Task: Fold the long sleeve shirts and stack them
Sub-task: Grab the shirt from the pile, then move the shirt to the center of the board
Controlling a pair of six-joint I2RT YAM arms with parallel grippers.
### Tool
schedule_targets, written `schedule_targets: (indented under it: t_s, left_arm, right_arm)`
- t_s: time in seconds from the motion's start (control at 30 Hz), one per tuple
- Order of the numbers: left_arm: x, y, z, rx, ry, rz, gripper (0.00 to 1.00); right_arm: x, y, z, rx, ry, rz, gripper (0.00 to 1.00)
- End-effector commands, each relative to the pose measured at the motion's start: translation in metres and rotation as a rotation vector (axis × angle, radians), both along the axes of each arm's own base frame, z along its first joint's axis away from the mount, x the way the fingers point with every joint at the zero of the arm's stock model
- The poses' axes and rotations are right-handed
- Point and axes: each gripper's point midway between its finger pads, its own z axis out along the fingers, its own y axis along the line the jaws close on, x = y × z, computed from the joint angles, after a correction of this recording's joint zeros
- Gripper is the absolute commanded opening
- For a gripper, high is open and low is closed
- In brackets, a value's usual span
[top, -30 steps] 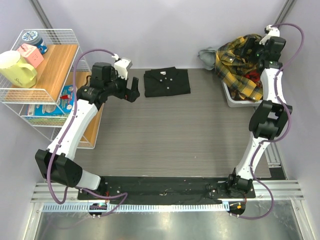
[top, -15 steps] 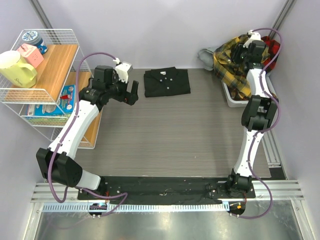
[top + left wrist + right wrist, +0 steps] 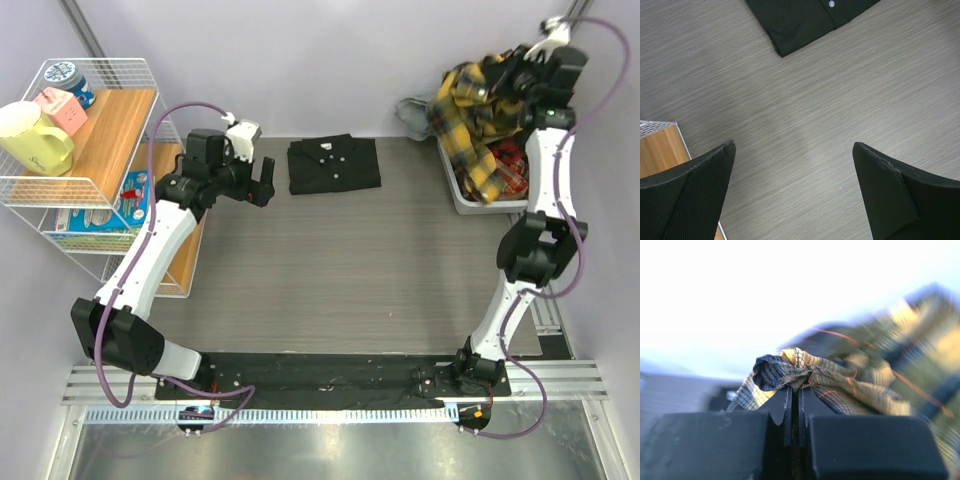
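The yellow-and-black plaid shirt (image 3: 468,120) hangs in the air at the far right corner, over the grey bin (image 3: 455,200). The right arm (image 3: 548,170) reaches up high, and its jaws are shut tight on a small bunch of the shirt's cloth. The right wrist view shows that bunch (image 3: 800,372) squeezed between them. I think the arm holds it so high so that the whole shirt can come free of the bin and not drag the others along. The bottom of the shirt looks close to the bin, so it may not be all the way out yet. A red-and-black plaid shirt (image 3: 510,160) lies in the bin. The black shirt (image 3: 333,163) lies folded flat at the far side of the desk (image 3: 350,280), buttons up, and I think it will be the bottom of the stack. The left arm (image 3: 165,235) hovers just beside it on the left, with its jaws wide open and nothing in them. Its wrist view shows only bare desk between them. It seems to be placed there to help spread the plaid shirt out. The pinch is small, so the shirt could slip.
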Motion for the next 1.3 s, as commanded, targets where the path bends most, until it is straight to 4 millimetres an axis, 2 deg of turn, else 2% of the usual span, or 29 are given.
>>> schedule_targets:
  t_s: [0.0, 0.1, 0.2, 0.23, 0.3, 0.33, 0.37, 0.4, 0.43, 0.47, 0.5, 0.53, 0.57, 0.6, 0.63, 0.67, 0.7, 0.73, 0.77, 0.8, 0.83, 0.9, 0.93, 1.03, 1.07, 1.13, 1.17, 1.23, 1.27]
  left_arm:
    - [0.0, -0.001, 0.041, -0.073, -0.093, 0.033, 1.0]
    - [-0.001, 0.002, 0.046, -0.078, -0.106, 0.048, 1.0]
    - [-0.003, 0.003, 0.05, -0.086, -0.115, 0.057, 1.0]
    - [-0.003, 0.003, 0.05, -0.085, -0.114, 0.059, 1.0]
    - [-0.004, 0.005, 0.052, -0.086, -0.12, 0.065, 1.0]
    - [-0.005, 0.005, 0.051, -0.087, -0.118, 0.068, 1.0]
    - [-0.005, 0.006, 0.05, -0.087, -0.116, 0.072, 1.0]
    - [-0.006, 0.007, 0.048, -0.086, -0.111, 0.074, 1.0]
    - [-0.007, 0.006, 0.044, -0.083, -0.101, 0.072, 1.0]
    - [-0.009, 0.005, 0.043, -0.087, -0.096, 0.065, 1.0]
    - [-0.01, 0.006, 0.039, -0.084, -0.086, 0.062, 1.0]
    - [-0.012, 0.005, 0.03, -0.079, -0.066, 0.052, 1.0]
    - [-0.016, 0.002, 0.023, -0.072, -0.047, 0.021, 1.0]
    - [-0.019, 0.002, 0.016, -0.062, -0.031, 0.006, 1.0]
    - [-0.022, 0.001, 0.009, -0.059, -0.011, -0.011, 1.0]
    - [-0.027, -0.001, -0.005, -0.028, 0.007, -0.054, 1.0]
    - [-0.032, -0.006, -0.011, -0.039, 0.028, -0.102, 1.0]
    - [-0.036, -0.01, -0.018, -0.037, 0.04, -0.147, 1.0]
    - [-0.042, -0.014, -0.031, -0.022, 0.058, -0.206, 1.0]
    - [-0.05, -0.024, -0.035, -0.054, 0.078, -0.278, 1.0]
    - [-0.052, -0.029, -0.047, -0.05, 0.107, -0.312, 1.0]
    - [-0.056, -0.034, -0.066, -0.022, 0.137, -0.371, 1.0]
    - [-0.055, -0.039, -0.084, -0.01, 0.185, -0.389, 1.0]
    - [-0.05, -0.053, -0.108, 0.019, 0.233, -0.421, 1.0]
    - [-0.045, -0.057, -0.128, 0.026, 0.285, -0.42, 1.0]
    - [-0.038, -0.068, -0.139, 0.01, 0.322, -0.411, 0.96]
    - [-0.039, -0.076, -0.159, 0.008, 0.38, -0.425, 0.92]
    - [-0.035, -0.09, -0.167, -0.016, 0.403, -0.424, 0.91]
    - [-0.036, -0.1, -0.172, -0.017, 0.408, -0.434, 0.9]
  right_arm:
    - [-0.117, 0.072, 0.215, 0.058, -0.449, 0.244, 0.01]
    - [-0.158, 0.098, 0.256, 0.144, -0.516, 0.351, 0.01]
    - [-0.2, 0.133, 0.293, 0.202, -0.583, 0.472, 0.01]
    - [-0.212, 0.153, 0.3, 0.22, -0.591, 0.527, 0.01]
    - [-0.228, 0.17, 0.305, 0.253, -0.583, 0.578, 0.01]
    - [-0.245, 0.181, 0.311, 0.265, -0.597, 0.611, 0.01]
    - [-0.253, 0.184, 0.31, 0.268, -0.594, 0.633, 0.01]
    - [-0.245, 0.184, 0.294, 0.279, -0.551, 0.629, 0.01]
    - [-0.262, 0.183, 0.295, 0.262, -0.55, 0.62, 0.01]
    - [-0.259, 0.173, 0.285, 0.241, -0.532, 0.581, 0.01]
    - [-0.238, 0.16, 0.246, 0.257, -0.441, 0.533, 0.01]
    - [-0.255, 0.151, 0.244, 0.228, -0.459, 0.499, 0.01]
    - [-0.248, 0.118, 0.227, 0.216, -0.432, 0.406, 0.01]
    - [-0.242, 0.104, 0.184, 0.229, -0.332, 0.389, 0.01]
    - [-0.243, 0.083, 0.164, 0.182, -0.316, 0.339, 0.01]
    - [-0.257, 0.071, 0.152, 0.134, -0.309, 0.297, 0.01]
    - [-0.255, 0.04, 0.091, 0.166, -0.135, 0.211, 0.01]
    - [-0.263, 0.031, 0.062, 0.139, -0.062, 0.195, 0.03]
    - [-0.273, 0.013, 0.027, -0.056, -0.042, 0.193, 0.12]
    - [-0.293, 0.014, -0.023, -0.031, 0.147, 0.181, 0.46]
    - [-0.301, 0.006, -0.044, -0.191, 0.168, 0.192, 0.62]
    - [-0.323, 0.009, -0.072, -0.213, 0.288, 0.192, 0.86]
    - [-0.327, 0.009, -0.074, -0.223, 0.297, 0.19, 0.87]
    - [-0.336, 0.018, -0.076, -0.253, 0.274, 0.224, 0.93]
    - [-0.337, 0.021, -0.081, -0.259, 0.272, 0.245, 0.95]
    - [-0.337, 0.026, -0.089, -0.252, 0.291, 0.266, 0.95]
    - [-0.338, 0.03, -0.098, -0.24, 0.314, 0.282, 0.95]
    - [-0.339, 0.042, -0.112, -0.232, 0.355, 0.335, 0.98]
    - [-0.341, 0.045, -0.126, -0.228, 0.391, 0.343, 1.0]
